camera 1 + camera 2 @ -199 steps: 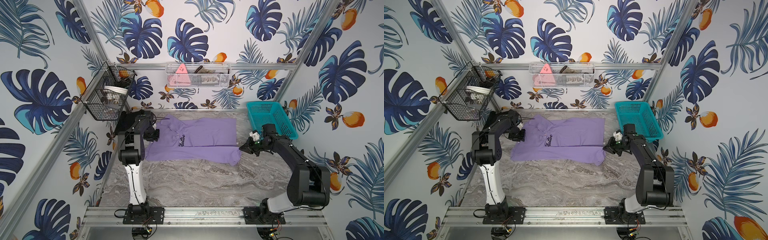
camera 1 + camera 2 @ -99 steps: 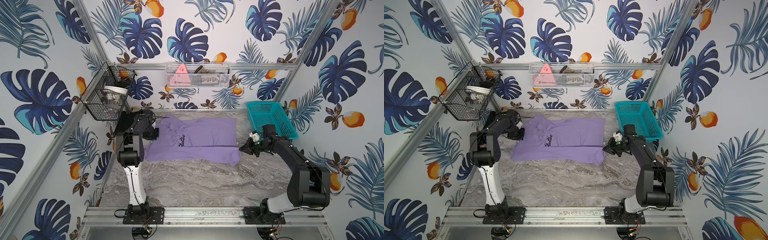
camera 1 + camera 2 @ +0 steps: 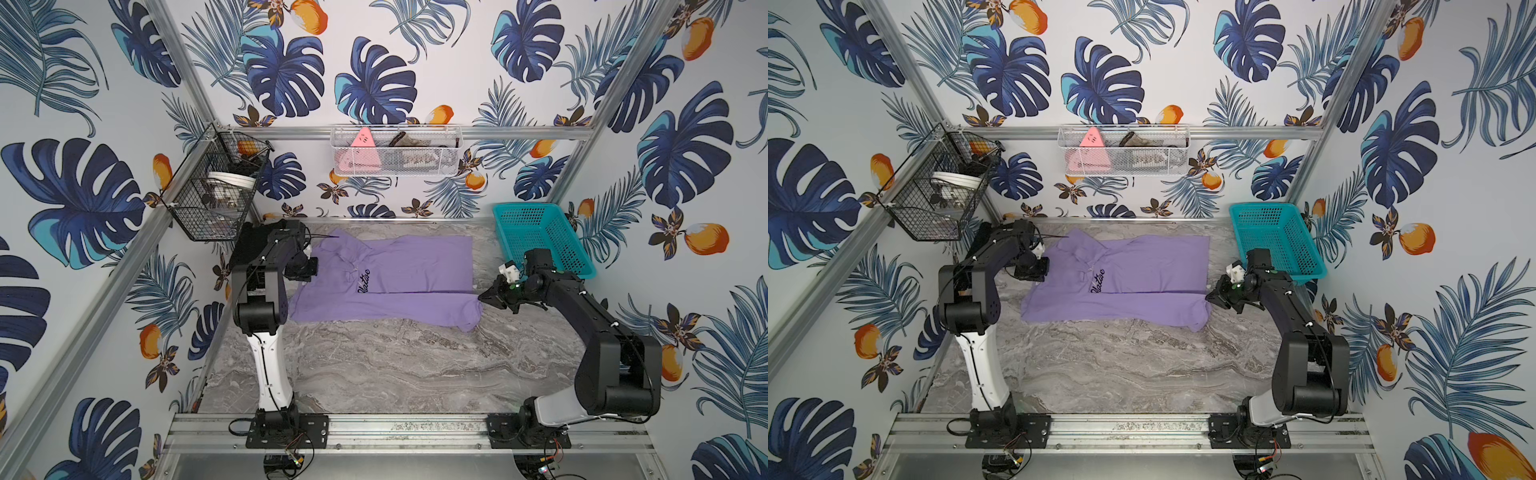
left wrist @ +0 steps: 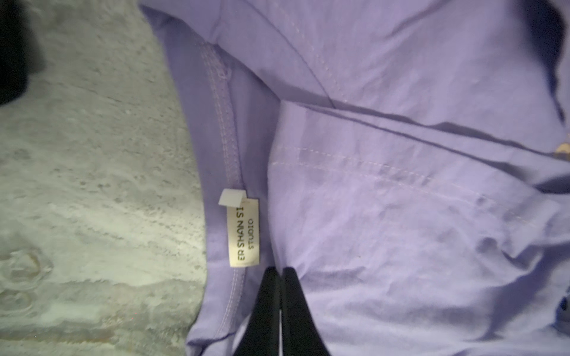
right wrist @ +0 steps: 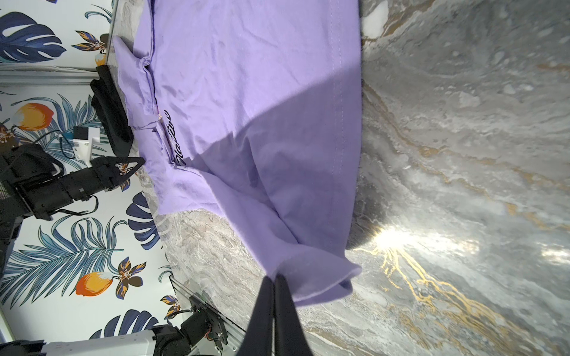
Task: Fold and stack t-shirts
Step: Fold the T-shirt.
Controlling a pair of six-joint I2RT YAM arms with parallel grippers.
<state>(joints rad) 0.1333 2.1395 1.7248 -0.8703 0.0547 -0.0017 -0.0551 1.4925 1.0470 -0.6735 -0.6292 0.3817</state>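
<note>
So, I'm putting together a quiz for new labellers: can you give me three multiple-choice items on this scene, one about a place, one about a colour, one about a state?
1. Where does the teal basket stand?
A. On the far corner of the table, on the right arm's side
B. Hung on the back wall
C. Between the two arm bases

2. What colour is the lettering on the purple shirt?
A. White
B. Black
C. Gold

3. What is the right hand doing?
A. Open, above the basket
B. Shut on nothing
C. Shut on a corner of the shirt

Answers:
1 A: both top views show it on the table's far corner, beside the right arm.
2 B: the cursive script on the chest is black.
3 C: the right wrist view shows it pinched shut on the fabric's corner.
</note>
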